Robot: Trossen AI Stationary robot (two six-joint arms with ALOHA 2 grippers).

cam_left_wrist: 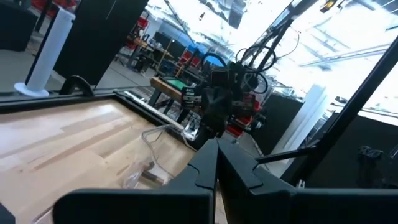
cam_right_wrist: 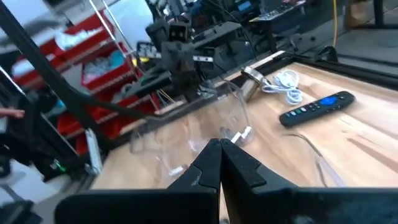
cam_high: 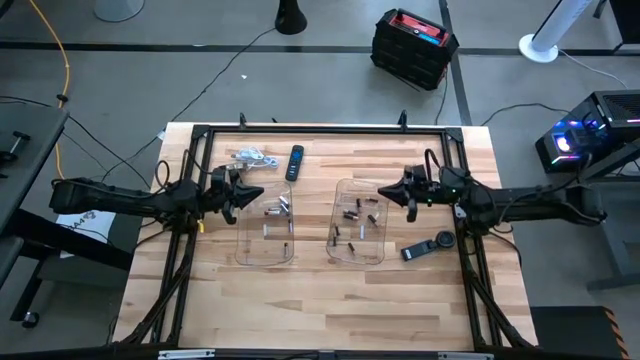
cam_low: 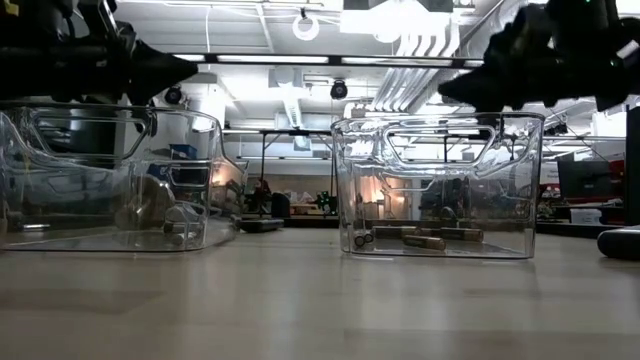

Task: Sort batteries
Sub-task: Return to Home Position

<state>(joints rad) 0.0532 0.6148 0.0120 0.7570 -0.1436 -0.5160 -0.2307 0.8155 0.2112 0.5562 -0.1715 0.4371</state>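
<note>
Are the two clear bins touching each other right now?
Apart. The high view shows a strip of bare table between the left bin and the right bin; the low view shows the same gap.

Table point(cam_high: 330, 300): pale wood, plank-striped.
Left bin point(cam_high: 240, 240), right bin point(cam_high: 384, 245): clear.
Left-bin batteries point(cam_high: 283, 206): silvery.
Right-bin batteries point(cam_high: 350, 213): dark.
Remote point(cam_high: 295, 163): black, blue button.

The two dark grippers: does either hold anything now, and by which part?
Nothing is held. The dark two-finger left gripper and the right gripper are both shut with nothing between their fingers.
</note>
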